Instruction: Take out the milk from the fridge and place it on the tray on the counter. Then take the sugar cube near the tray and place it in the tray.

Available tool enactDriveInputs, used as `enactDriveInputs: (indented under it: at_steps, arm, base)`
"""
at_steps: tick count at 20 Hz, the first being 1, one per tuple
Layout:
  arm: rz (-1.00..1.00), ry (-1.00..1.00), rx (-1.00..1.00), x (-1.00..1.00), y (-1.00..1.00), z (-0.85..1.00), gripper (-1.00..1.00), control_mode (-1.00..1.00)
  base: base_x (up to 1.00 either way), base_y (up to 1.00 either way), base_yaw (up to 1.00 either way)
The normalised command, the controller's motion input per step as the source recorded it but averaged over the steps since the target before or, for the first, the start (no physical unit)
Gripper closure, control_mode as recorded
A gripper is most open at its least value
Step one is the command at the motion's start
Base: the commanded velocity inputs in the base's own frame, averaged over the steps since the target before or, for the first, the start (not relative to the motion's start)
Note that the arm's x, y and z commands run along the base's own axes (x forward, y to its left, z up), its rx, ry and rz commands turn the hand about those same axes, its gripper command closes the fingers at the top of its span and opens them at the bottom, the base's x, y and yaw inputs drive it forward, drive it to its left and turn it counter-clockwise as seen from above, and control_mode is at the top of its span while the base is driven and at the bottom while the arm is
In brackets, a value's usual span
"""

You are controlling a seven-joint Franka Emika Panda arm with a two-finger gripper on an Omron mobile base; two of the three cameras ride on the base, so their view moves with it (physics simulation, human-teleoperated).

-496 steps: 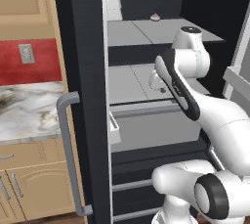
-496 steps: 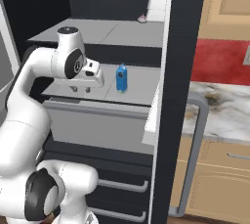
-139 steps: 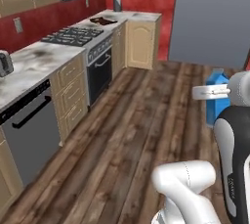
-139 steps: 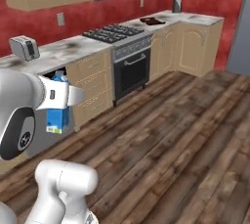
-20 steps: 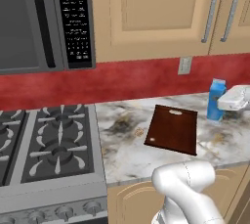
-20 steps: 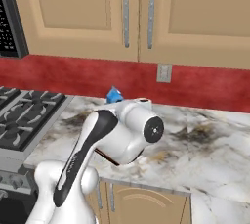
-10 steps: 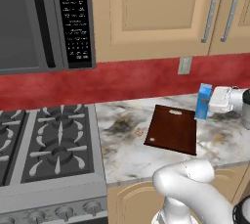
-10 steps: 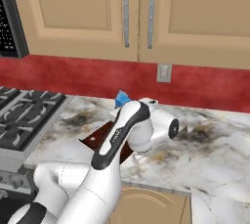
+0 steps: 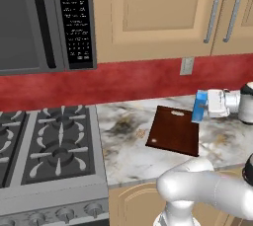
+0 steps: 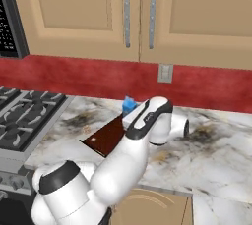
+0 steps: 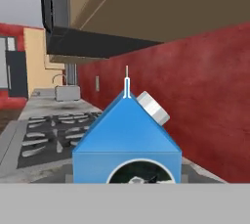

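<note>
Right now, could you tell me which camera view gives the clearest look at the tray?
The left base view: the tray lies unobstructed on the counter, slot visible at its far short edge. The right base view shows just one corner beside the arm.

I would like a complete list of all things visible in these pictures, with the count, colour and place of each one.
milk carton: one, bright blue, held above the right edge of the tray.
tray: one, dark reddish-brown, flat on the counter, right of the stove.
sugar cube: one, tiny, pale tan, on the counter just left of the tray.
counter: one, white-grey marbled, under the wall cabinets.
gas stove: one, grey with black grates, left of the counter.
microwave: one, black and grey, above the stove.
wall cabinets: tan wood, grey bar handles, above the counter.
wall outlet: one, grey, on the red backsplash.
gripper: one, white, shut on the milk carton.
</note>
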Motion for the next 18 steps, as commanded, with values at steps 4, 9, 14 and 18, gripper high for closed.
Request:
enactDriveInputs:
  at_steps: [4,9,14,18]
  arm:
    - [0.15,-0.01,0.0,0.53,0.0,-0.44,1.0,-1.0]
    - [0.13,0.0,0.0,0.54,0.0,-0.41,1.0,-1.0]
    - [0.13,0.0,0.0,0.42,-0.09,-0.37,1.0,-1.0]
    - [0.12,0.0,0.0,0.4,-0.14,-0.4,1.0,-1.0]
  base:
    - [0.0,0.0,0.0]
    - [0.0,0.0,0.0]
    - [0.0,0.0,0.0]
    - [0.0,0.0,0.0]
